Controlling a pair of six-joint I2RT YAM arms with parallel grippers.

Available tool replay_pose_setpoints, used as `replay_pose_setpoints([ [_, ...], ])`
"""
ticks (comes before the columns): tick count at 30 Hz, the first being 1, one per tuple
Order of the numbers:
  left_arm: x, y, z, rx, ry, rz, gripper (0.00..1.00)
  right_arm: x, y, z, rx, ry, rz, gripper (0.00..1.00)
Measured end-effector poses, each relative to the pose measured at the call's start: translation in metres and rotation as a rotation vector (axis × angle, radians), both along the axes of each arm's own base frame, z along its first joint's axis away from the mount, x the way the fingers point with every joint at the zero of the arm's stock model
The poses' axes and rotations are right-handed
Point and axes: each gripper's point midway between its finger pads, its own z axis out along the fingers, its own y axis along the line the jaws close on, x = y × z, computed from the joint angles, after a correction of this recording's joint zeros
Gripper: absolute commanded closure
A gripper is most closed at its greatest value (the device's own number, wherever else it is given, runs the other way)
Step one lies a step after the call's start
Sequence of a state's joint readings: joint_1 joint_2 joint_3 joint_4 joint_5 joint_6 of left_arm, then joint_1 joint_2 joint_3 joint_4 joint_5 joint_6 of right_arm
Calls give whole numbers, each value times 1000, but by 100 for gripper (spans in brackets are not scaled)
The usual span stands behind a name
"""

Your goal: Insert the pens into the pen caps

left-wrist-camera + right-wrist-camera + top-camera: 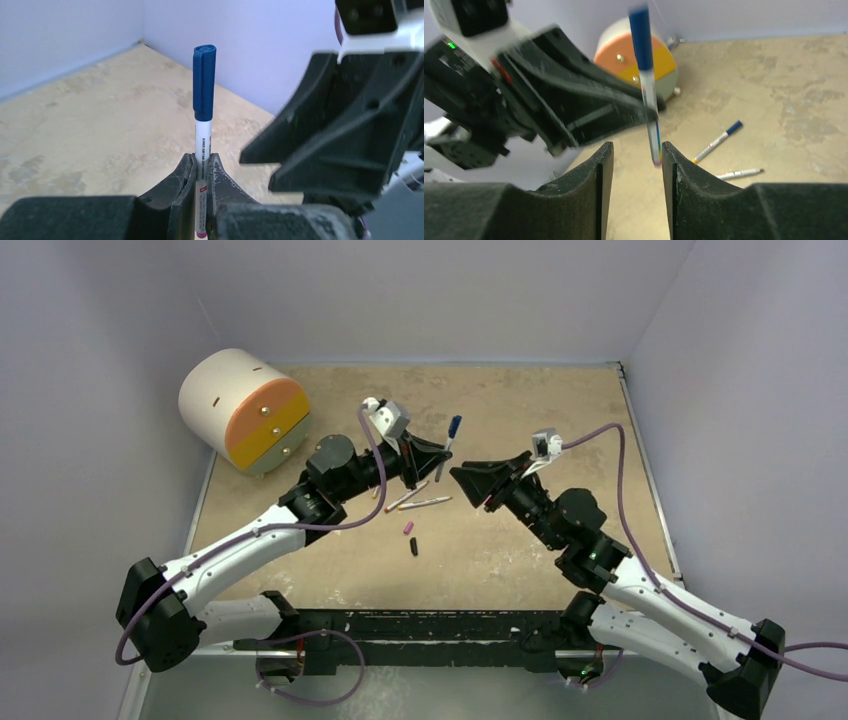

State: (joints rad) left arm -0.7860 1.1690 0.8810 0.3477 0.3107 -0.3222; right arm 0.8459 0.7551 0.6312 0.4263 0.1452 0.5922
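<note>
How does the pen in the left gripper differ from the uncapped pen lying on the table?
The held pen stands nearly upright, clamped in the left gripper; the uncapped pen lies flat on the table. The held pen wears a dark blue cap; the lying one's tip is bare. Both have white barrels.

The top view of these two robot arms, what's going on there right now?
The left end effector is clamped on a white pen, holding it upright with a dark blue cap on its top end. The right end effector sits close beside that pen with its jaws apart, gripping nothing. Below them, more pens lie on the table. A pink cap and a black cap lie loose near them, not yet fitted.
</note>
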Motion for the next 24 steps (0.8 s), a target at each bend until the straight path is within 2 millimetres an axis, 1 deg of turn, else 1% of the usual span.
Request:
replay_pose_setpoints([
  [2, 11, 7, 9, -25, -21, 50, 100, -4, 4, -11, -35, 28, 23, 53],
  [4, 15, 9, 15, -40, -34, 74, 100, -5, 3, -19, -58, 49, 25, 52],
  [6, 18, 10, 16, -44, -36, 91, 100, -8, 0, -19, -61, 52, 24, 52],
  [7, 20, 12, 15, -44, -35, 104, 100, -10, -2, -17, -55, 47, 24, 53],
  [9, 26, 15, 12, -35, -22, 147, 100, -14, -8, -10, -38, 33, 20, 53],
  [11, 35, 22, 5, -9, 2, 208, 100, -18, -14, -7, -24, 22, 16, 53],
  [14, 54, 35, -13, 68, 47, 335, 100, -21, -19, -13, -27, 30, 11, 53],
  [16, 69, 46, -32, 143, 82, 437, 100, -23, -22, -20, -32, 40, 7, 53],
  [18, 84, 58, -60, 245, 117, 540, 100, -22, -23, -30, -45, 58, -1, 53],
  [19, 91, 66, -78, 312, 140, 592, 100, -22, -24, -37, -57, 72, -6, 53],
  [20, 95, 71, -91, 362, 152, 624, 100, -21, -24, -43, -67, 86, -8, 53],
  [23, 104, 89, -139, 543, 204, 712, 100, -22, -24, -57, -90, 115, -8, 53],
  [24, 104, 92, -150, 580, 217, 720, 100, -22, -24, -59, -94, 120, -8, 53],
])
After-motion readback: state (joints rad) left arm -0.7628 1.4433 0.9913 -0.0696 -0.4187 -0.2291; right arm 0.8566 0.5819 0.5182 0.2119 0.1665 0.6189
